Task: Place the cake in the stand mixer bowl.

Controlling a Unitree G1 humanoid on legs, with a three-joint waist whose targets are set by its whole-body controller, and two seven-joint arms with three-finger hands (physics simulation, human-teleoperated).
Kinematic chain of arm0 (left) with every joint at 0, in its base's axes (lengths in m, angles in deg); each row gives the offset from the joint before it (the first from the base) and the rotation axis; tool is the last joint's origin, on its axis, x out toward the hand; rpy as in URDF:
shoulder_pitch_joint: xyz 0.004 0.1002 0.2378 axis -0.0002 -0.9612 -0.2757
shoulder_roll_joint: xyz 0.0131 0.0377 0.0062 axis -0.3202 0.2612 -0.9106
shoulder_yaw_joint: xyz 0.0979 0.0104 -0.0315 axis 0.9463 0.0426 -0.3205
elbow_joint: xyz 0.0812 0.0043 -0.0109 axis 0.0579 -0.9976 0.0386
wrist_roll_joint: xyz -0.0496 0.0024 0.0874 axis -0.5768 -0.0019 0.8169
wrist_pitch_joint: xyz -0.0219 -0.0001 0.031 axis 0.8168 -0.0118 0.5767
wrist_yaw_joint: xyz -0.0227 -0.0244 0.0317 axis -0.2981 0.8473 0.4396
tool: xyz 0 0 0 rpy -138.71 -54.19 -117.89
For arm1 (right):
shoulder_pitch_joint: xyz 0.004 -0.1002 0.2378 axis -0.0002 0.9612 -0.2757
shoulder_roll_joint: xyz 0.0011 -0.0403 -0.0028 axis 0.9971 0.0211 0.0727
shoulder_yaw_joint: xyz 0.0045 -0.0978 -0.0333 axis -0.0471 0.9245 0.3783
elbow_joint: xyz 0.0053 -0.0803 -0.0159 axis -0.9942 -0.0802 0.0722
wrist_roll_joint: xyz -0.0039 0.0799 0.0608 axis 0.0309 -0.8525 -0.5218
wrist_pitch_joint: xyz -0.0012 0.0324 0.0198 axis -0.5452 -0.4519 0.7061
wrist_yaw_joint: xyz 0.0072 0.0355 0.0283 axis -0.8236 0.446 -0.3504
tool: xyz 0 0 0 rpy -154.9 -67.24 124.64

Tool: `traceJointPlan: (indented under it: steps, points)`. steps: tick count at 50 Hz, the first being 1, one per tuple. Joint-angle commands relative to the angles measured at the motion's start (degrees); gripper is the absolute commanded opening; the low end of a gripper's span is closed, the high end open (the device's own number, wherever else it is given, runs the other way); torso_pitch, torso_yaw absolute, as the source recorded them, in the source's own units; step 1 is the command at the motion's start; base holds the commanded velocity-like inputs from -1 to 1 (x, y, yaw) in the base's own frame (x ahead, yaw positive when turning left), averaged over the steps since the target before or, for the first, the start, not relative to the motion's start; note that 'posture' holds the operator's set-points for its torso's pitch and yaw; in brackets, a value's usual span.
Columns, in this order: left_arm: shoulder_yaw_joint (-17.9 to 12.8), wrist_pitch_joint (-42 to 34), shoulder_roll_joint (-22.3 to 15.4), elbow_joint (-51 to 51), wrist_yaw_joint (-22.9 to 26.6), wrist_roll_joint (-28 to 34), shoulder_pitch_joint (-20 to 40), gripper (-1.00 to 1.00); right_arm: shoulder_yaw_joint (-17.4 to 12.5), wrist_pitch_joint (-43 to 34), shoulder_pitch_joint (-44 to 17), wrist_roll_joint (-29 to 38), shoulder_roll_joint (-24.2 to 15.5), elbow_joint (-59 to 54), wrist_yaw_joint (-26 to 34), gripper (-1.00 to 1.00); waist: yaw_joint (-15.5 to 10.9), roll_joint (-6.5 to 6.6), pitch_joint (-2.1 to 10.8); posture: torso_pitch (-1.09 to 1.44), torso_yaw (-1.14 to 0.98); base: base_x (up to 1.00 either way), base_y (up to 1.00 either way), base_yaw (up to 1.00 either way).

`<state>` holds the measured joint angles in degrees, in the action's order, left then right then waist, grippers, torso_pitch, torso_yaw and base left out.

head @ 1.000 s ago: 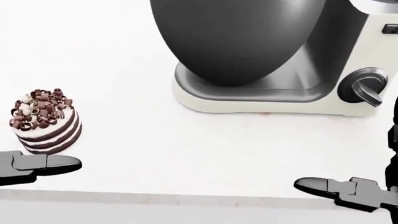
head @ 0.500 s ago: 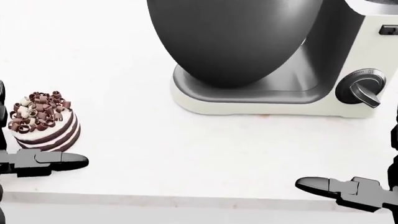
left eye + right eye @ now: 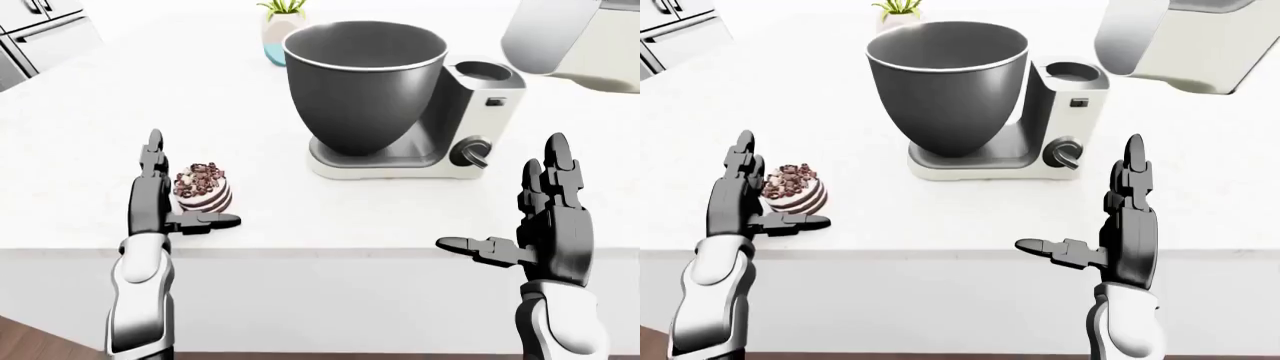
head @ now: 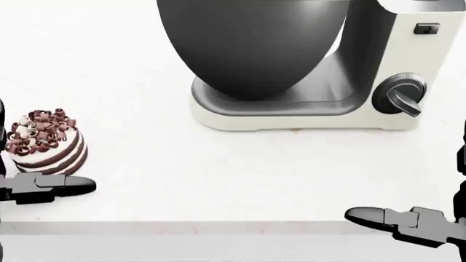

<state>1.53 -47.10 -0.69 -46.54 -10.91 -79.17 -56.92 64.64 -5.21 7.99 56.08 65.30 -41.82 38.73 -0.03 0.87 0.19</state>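
Change: in the head view the whole picture is shifted left, so the camera is judged moved.
Cake (image 3: 204, 188): on the counter (image 3: 330, 210), well apart from the mixer bowl (image 3: 365, 82).
Left hand (image 3: 165, 201): spread, beside the cake, nothing gripped.
Right hand (image 3: 540, 221): spread, empty.
Meaning: the grasp is not yet made.

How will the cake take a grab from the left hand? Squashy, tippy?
The cake shows thin cream-and-sponge layers, so it probably dents under a pinch. Its loose-looking chocolate curls may shed if brushed. It is squat and flat-based on the counter, so it is unlikely to tip. The left hand stands open beside it.
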Motion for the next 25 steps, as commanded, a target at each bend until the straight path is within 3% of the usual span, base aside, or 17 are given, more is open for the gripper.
traceJointPlan:
  steps: [1,17,18,19,20,25]
  points:
    - [0.11,-0.40,-0.75,-2.28,0.15,1.00,-0.23,1.00,0.01,1.73,-0.84,0.05,-0.34,2.09,-0.14,1.00,-0.13,-0.39,0.12,0.00,0.00,0.00,0.00,0.00]
    - [2.74,-0.43,-0.98,-8.98,1.97,0.15,0.80,1.00,0.01,2.11,-0.92,-0.01,-0.37,1.83,-0.27,1.00,-0.20,-0.16,0.44,0.00,0.00,0.00,0.00,0.00]
    - [3.17,-0.15,-0.85,-9.76,2.13,0.75,0.85,0.19,0.10,2.07,-0.91,0.06,-0.37,1.93,-0.29,1.00,-0.21,-0.13,0.48,0.00,0.00,0.00,0.00,0.00]
    - [3.17,-0.25,-0.71,-9.95,2.22,0.92,0.87,-0.91,0.06,2.20,-0.86,0.02,-0.35,1.88,-0.28,1.00,-0.19,-0.09,0.46,0.00,0.00,0.00,0.00,0.00]
    - [3.70,-0.10,-0.67,-10.48,2.62,1.65,0.71,-1.00,0.02,2.21,-0.87,-0.04,-0.35,1.88,-0.28,1.00,-0.21,-0.07,0.49,0.00,0.00,0.00,0.00,0.00]
    - [4.27,0.04,-0.15,-12.56,4.30,2.55,0.19,-1.00,-0.07,2.32,-0.78,-0.12,-0.35,2.03,-0.25,1.00,-0.04,0.03,1.00,0.00,0.00,0.00,0.00,0.00]
